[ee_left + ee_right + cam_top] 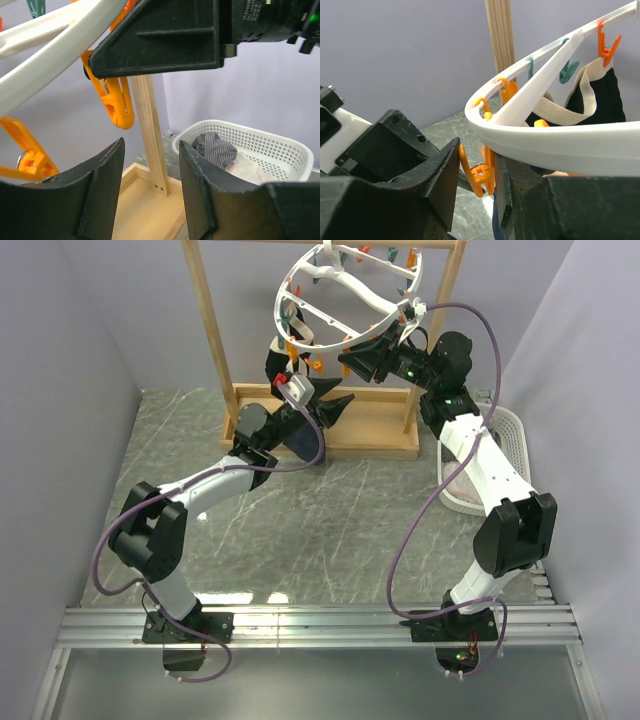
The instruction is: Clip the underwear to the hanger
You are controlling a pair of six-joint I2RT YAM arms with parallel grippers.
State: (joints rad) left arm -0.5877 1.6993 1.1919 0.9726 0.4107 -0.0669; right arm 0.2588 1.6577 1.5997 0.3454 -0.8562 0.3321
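Observation:
The white round hanger (345, 295) hangs tilted from the wooden rack. The navy underwear (277, 360) with its cream waistband hangs from the ring's left side. In the right wrist view it (602, 97) is held by one orange clip at the far rim. My right gripper (350, 358) is shut on an orange clip (482, 177) under the near rim (560, 142). My left gripper (343, 402) sits just below it, open and empty (150, 165). An orange clip (115, 100) hangs above its fingers.
The wooden rack's posts (215, 330) and base (370, 435) stand at the back of the table. A white plastic basket (495, 455) at the right holds a grey striped cloth (215, 150). A rack post (150, 135) is right ahead of the left gripper.

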